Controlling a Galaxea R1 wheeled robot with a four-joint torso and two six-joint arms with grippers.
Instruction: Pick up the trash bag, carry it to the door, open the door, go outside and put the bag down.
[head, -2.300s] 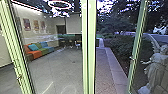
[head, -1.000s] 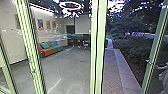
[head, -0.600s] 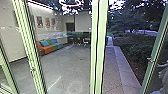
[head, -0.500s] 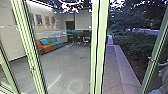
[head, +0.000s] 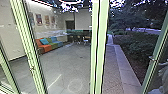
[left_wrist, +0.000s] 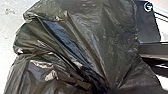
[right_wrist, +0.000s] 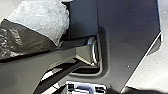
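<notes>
"Which step?"
"Carrying the trash bag (left_wrist: 112, 37) to the door (head: 101, 50), mid-picture ahead, I'd judge. Left gripper (left_wrist: 108, 89) apparently clutches its gathered folds; right gripper, can't tell."
"Next move?"
"Needs careful lining-up, bag kept clear."

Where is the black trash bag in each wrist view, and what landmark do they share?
Left wrist view: the black trash bag takes up most of the picture, its folds drawn together.
Right wrist view: what looks like its dark film borders the robot's jointed bar, next to whitish, crinkled plastic.
Shared landmark: the pale ground.
</notes>
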